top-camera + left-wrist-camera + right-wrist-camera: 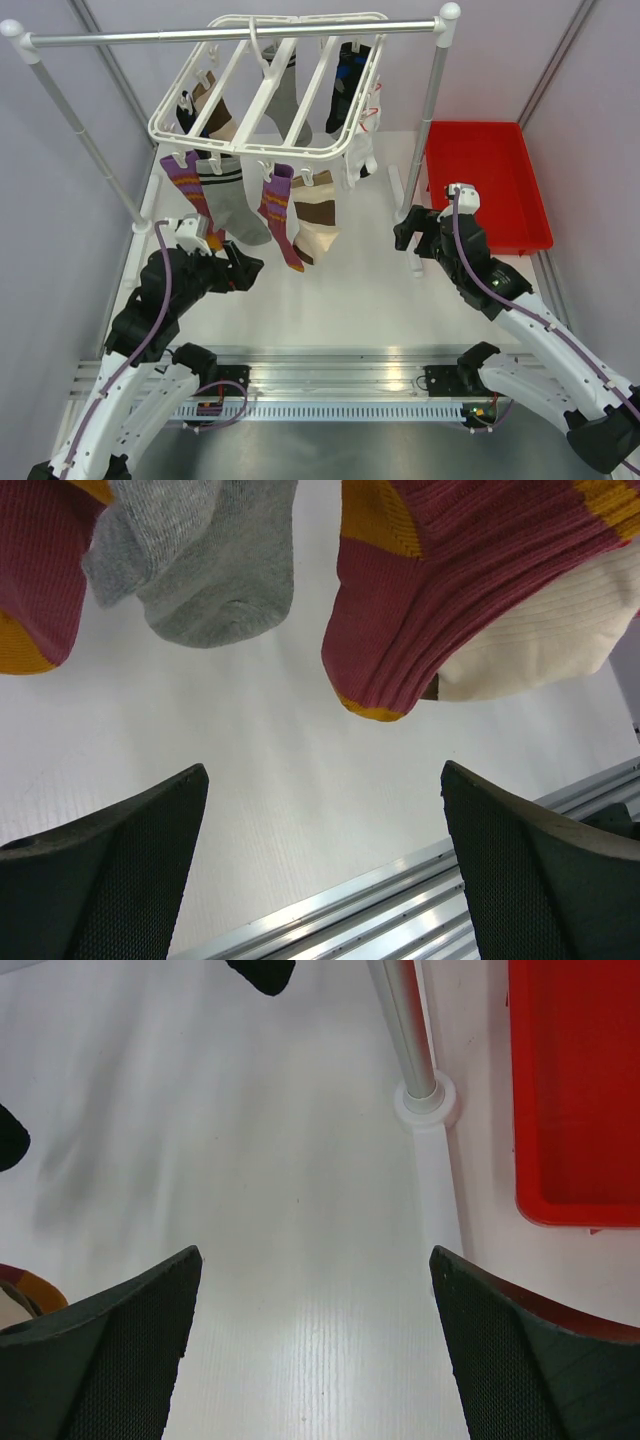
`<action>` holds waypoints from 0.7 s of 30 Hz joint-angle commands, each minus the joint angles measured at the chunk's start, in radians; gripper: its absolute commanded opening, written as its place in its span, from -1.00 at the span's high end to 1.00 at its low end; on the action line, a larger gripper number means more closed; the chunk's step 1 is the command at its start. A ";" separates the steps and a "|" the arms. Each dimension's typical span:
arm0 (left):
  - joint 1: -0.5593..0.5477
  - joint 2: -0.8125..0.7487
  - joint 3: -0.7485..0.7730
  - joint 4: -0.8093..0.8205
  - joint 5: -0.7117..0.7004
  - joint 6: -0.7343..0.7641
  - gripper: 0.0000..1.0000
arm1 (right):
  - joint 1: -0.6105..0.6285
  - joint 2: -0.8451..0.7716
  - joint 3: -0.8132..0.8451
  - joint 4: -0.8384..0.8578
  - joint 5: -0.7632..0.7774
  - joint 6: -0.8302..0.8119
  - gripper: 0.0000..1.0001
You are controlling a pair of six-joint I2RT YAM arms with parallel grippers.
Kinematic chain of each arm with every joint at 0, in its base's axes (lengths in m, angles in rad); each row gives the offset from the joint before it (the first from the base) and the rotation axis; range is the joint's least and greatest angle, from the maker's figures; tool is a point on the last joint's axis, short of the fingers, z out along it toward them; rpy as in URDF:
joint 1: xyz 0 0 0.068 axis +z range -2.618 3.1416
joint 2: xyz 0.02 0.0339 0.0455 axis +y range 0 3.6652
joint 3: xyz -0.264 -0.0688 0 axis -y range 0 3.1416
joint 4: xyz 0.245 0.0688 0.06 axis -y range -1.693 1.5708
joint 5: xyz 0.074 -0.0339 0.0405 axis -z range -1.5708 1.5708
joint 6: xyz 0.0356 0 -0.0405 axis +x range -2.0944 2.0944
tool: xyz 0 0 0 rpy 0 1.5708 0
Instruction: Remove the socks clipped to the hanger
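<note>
Socks (235, 205) hang lengthwise, toes down — beneath the hanger (300, 148).

We can read no text, label, brand name, number or sign in any of the three views. No surface shows us letters or digits that are clear enough to make out.
</note>
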 commanded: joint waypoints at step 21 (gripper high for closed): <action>-0.006 -0.024 -0.009 0.087 0.159 0.027 -1.00 | 0.005 -0.147 0.034 0.133 -0.297 -0.137 -0.96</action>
